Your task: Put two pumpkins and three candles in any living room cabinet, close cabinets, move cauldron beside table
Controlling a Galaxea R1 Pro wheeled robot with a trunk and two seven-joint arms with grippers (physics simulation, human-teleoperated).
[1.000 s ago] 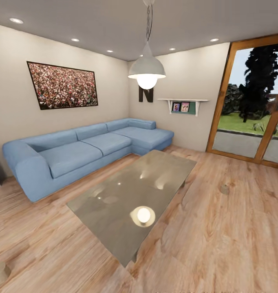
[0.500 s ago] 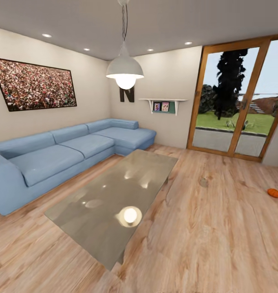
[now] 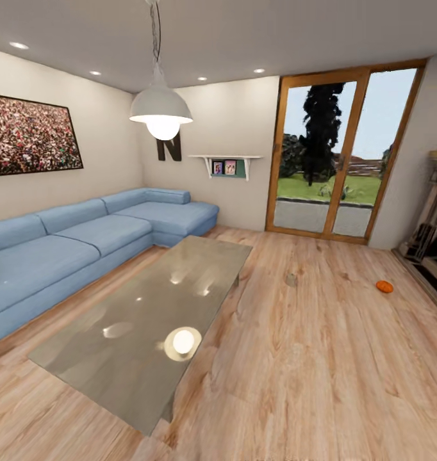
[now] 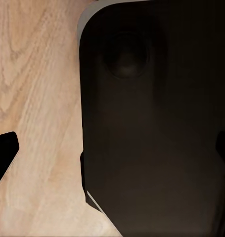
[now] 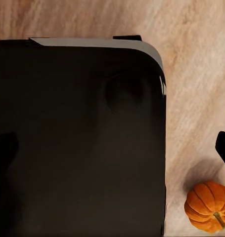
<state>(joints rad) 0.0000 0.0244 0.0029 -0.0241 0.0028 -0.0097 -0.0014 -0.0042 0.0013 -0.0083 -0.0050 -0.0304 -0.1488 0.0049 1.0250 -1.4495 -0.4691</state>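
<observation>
Wood flooring spreads right of the coffee table [image 3: 148,320], where a candle [image 3: 291,279] and farther pumpkin [image 3: 384,286] lie awaiting collection; gripper openings cannot be judged.

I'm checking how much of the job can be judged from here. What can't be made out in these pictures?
- Small tan thing on the floor, head view: too small to tell if it is a candle.
- Fireplace at the right edge, head view: cut off, so the rest of it cannot be judged.
- Pumpkin, right wrist view: partly cut by the frame.
- Both wrist views: a dark body hides the grippers' state.
</observation>
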